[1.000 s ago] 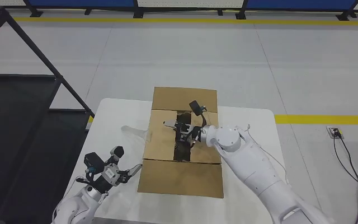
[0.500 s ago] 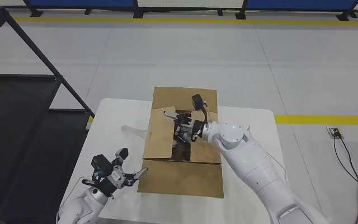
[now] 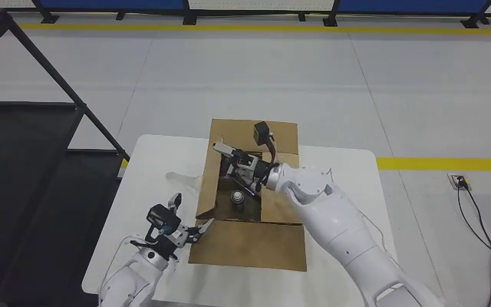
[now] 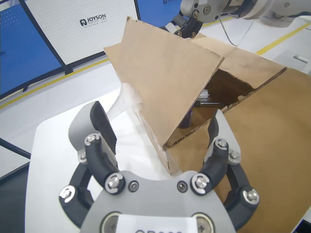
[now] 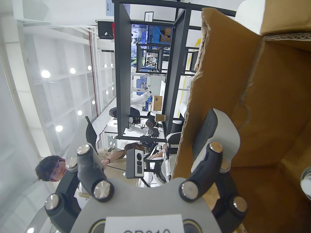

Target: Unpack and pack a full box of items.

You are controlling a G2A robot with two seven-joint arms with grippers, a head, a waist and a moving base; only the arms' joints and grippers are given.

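Right gripper (image 5: pixel 150 120) — fingers spread, pinching nothing — straddles the edge of the cardboard box's (image 3: pixel 245 245) side flap (image 4: pixel 165 73), propping it up to expose a round item (image 3: pixel 238 198) inside. Left gripper (image 4: pixel 156 110), likewise spread, hovers at the box's near corner — probably to take the flap.

Reads as a robot test hall or lab, not a home. Smooth grey floor (image 3: pixel 307 84) taped with a yellow line (image 3: pixel 432 163) at 3 o'clock from the white table (image 3: pixel 353 165), another at 12. Closed off at 12 o'clock by blue panels (image 3: pixel 111 4) on black feet; black metal frame (image 3: pixel 57 80) at 9 to 10 o'clock. Floor socket (image 3: pixel 459 182) with a cable (image 3: pixel 469 211) at 3 o'clock. Seen from the wrists: a white dotted board (image 4: pixel 73 18), a white ceiling (image 5: pixel 73 86) with round lamps (image 5: pixel 45 74), black racks (image 5: pixel 121 73), another white robot (image 5: pixel 143 98) far off.
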